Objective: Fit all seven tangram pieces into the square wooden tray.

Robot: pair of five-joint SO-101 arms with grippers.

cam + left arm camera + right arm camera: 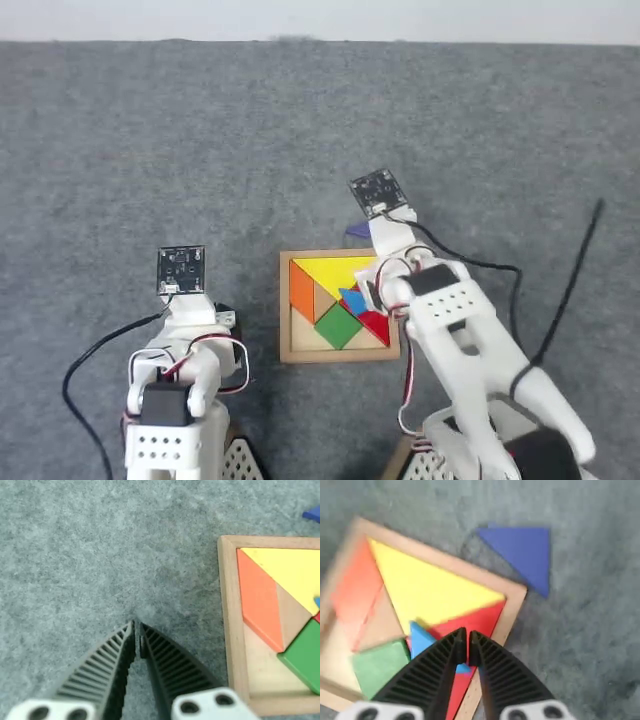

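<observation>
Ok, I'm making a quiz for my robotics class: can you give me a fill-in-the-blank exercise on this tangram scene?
1. The triangle outside the tray is ___.
2. The green piece is a ___.
3. The left gripper is ___.
4. The largest piece in the tray is ___.
Missing words: blue; square; shut; yellow.

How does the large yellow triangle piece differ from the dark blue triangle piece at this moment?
The yellow triangle sits inside the square wooden tray; the dark blue triangle lies on the grey mat just outside it. The yellow triangle looks clearly bigger than the dark blue triangle. Both are flat triangular pieces.
</observation>
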